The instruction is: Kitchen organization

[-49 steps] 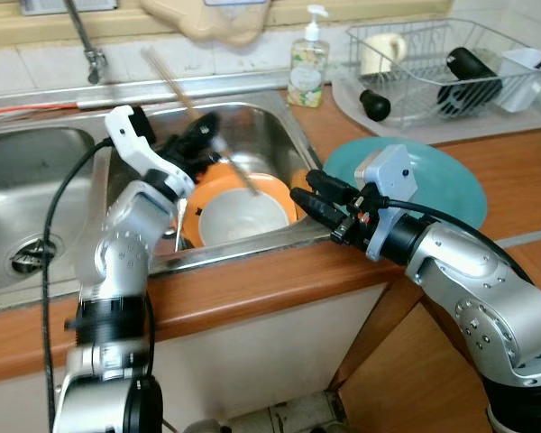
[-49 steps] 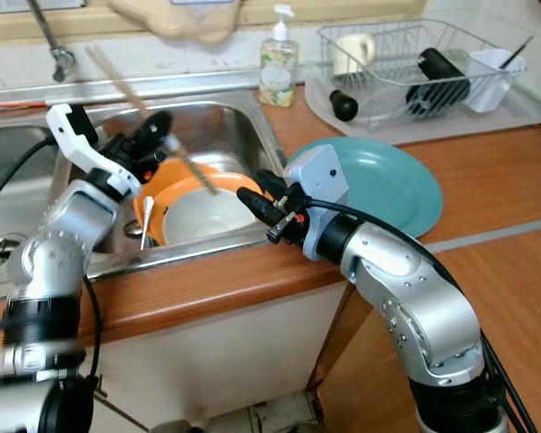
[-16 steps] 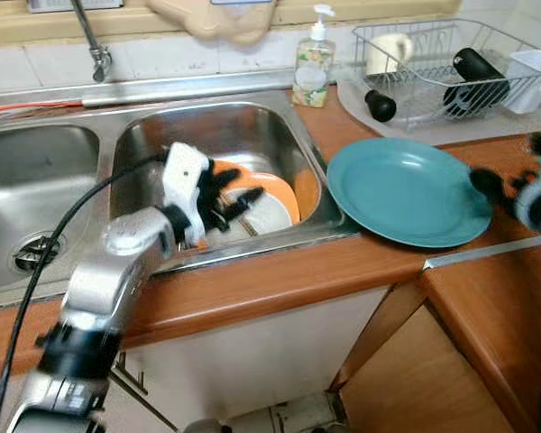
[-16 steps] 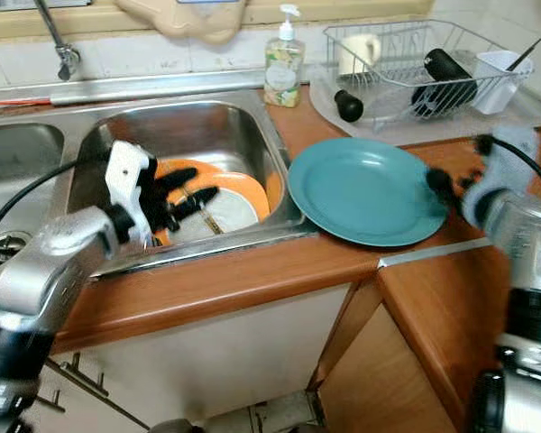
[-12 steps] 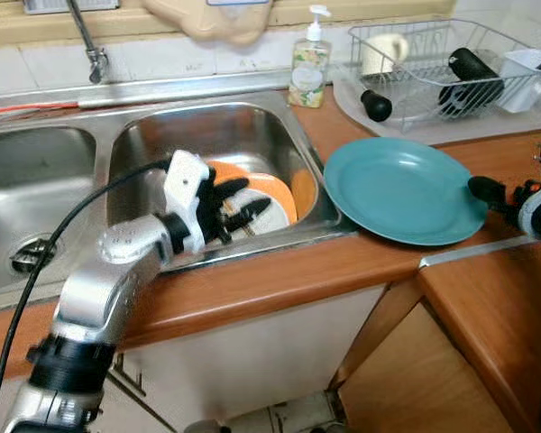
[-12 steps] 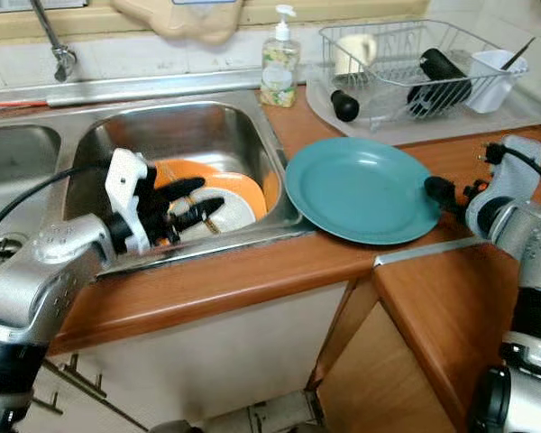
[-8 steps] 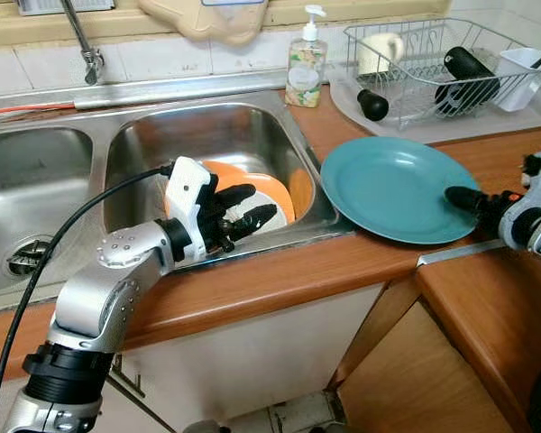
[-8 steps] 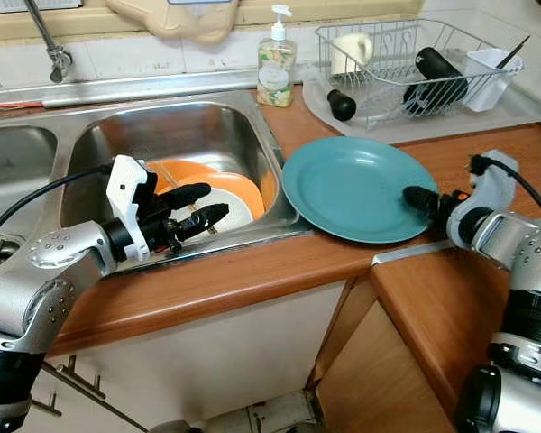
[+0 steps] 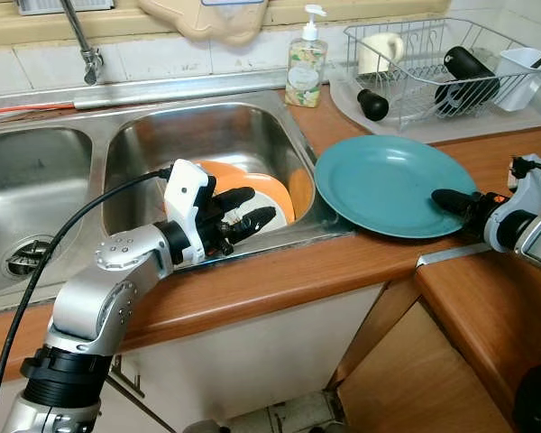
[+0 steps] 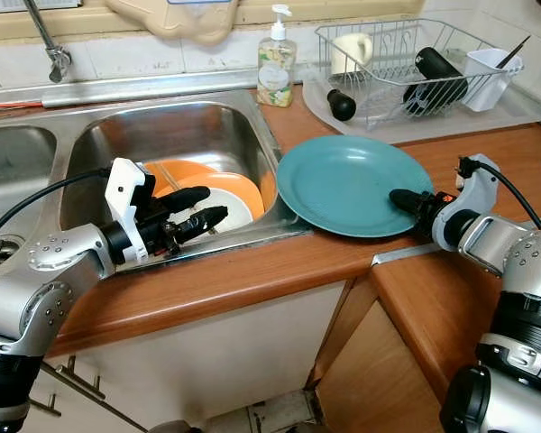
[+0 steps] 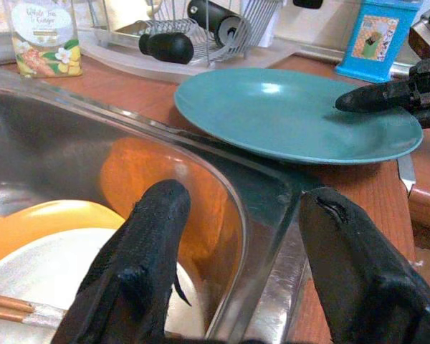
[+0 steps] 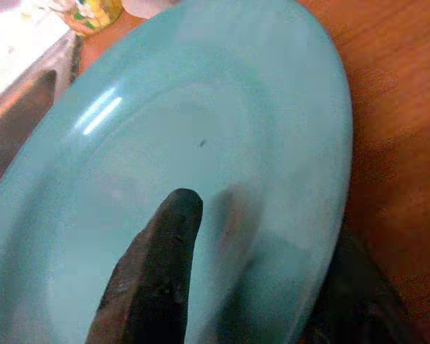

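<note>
Our right gripper [image 10: 404, 200] pinches the round teal plate [image 10: 347, 183] at its rim on the wooden worktop [image 10: 487, 153]; our left gripper [image 10: 197, 209], fingers spread, reaches over the steel sink [image 10: 198, 135].

Beside the shiny brushed-steel sink [image 9: 243, 135], the worktop [image 9: 523, 171] is smooth, varnished wood. On it a glossy teal plate [image 9: 388, 180] catches highlights. Behind the plate stands a thin metal wire rack [image 9: 415, 54].
</note>
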Motion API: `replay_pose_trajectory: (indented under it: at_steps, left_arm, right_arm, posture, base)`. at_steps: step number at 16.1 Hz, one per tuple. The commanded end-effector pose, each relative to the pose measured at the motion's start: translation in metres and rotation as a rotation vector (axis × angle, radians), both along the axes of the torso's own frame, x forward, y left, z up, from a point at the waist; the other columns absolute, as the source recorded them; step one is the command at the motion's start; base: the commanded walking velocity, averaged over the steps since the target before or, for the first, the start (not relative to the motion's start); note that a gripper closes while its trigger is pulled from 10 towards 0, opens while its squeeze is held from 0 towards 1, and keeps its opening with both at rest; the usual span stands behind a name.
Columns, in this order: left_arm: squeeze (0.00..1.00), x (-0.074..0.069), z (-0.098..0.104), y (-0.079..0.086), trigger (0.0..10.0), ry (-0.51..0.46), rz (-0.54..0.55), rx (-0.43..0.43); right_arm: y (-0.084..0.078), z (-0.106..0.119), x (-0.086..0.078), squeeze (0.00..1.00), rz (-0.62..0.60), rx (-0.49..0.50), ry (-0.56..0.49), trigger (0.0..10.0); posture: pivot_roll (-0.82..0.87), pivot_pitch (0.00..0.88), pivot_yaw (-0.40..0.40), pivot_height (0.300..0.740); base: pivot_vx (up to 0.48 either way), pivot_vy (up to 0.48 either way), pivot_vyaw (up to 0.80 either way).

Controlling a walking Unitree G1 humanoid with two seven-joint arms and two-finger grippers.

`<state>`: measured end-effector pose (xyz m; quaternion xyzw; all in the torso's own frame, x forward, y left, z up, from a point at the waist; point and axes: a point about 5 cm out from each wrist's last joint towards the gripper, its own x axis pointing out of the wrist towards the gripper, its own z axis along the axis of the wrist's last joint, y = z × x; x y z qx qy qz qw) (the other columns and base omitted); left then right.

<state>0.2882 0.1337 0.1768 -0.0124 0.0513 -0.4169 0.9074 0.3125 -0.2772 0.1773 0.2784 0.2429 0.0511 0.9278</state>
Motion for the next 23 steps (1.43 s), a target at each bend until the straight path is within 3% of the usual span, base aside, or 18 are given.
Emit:
replay_pose_trajectory:
  at_steps: [1,13,14,15,18,19,23]
  left_arm:
    - [0.00,-0.001,0.005,0.002,10.0,-0.017,0.014,-0.009]
    - [0.00,0.003,0.007,0.009,10.0,-0.001,0.100,-0.067]
    - [0.20,0.007,0.009,0.010,10.0,0.013,0.125,-0.114]
    - [1.00,0.010,0.011,0.011,10.0,0.025,0.150,-0.173]
    - [1.00,0.018,0.014,0.010,10.0,0.063,0.185,-0.326]
    - [0.00,0.019,0.014,0.006,10.0,0.117,0.153,-0.430]
    - [0.00,0.018,0.014,-0.010,10.0,0.238,0.028,-0.612]
  right_arm:
    - [0.003,0.015,0.004,0.00,0.009,0.022,-0.057,0.0]
    - [0.014,0.045,0.012,0.00,0.008,0.181,-0.190,0.0]
    - [0.017,0.051,0.014,0.00,0.012,0.213,-0.231,0.0]
    - [0.020,0.055,0.015,0.00,0.019,0.231,-0.263,0.0]
    - [0.039,0.065,0.017,0.00,0.091,0.265,-0.352,0.0]
    - [0.052,0.072,0.016,0.00,0.147,0.260,-0.404,0.0]
    - [0.075,0.082,0.010,0.00,0.242,0.260,-0.489,0.0]
  posture:
    - [-0.07,0.000,-0.011,0.740]
    - [-0.06,0.000,-0.011,0.740]
    - [-0.06,0.000,-0.011,0.740]
    - [-0.06,0.000,-0.011,0.740]
    - [-0.06,0.000,-0.002,0.740]
    - [-0.06,0.000,0.001,0.740]
    - [-0.06,0.000,0.014,0.740]
  base:
    - [0.000,0.000,0.00]
    - [0.000,0.000,0.00]
    - [0.000,0.000,0.00]
    - [0.000,0.000,0.00]
    - [0.000,0.000,0.00]
    - [0.000,0.000,0.00]
    - [0.000,0.000,0.00]
